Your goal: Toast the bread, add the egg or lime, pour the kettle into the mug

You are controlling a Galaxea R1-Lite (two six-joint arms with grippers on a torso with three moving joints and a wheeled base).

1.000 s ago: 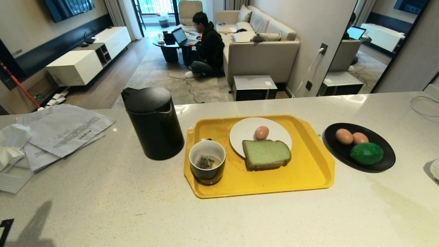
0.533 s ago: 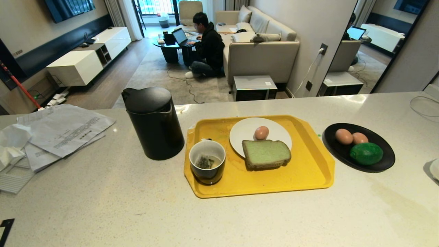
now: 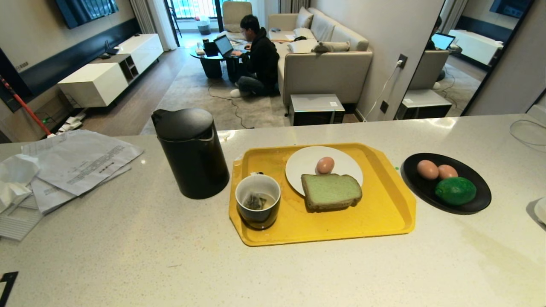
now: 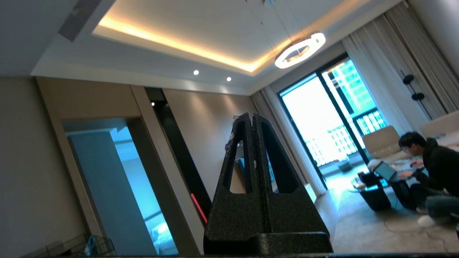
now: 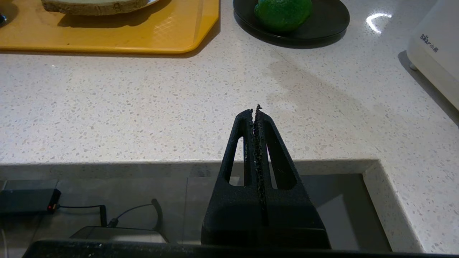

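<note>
Bread (image 3: 331, 191) and egg (image 3: 325, 165) on plate (image 3: 305, 164)

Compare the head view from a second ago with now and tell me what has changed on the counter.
Only a dark shadow on the near left corner of the counter has gone; no arm shows in the head view. The kettle, mug, bread, egg on the white plate and lime lie where they were. Nothing was taken hold of or let go.
</note>
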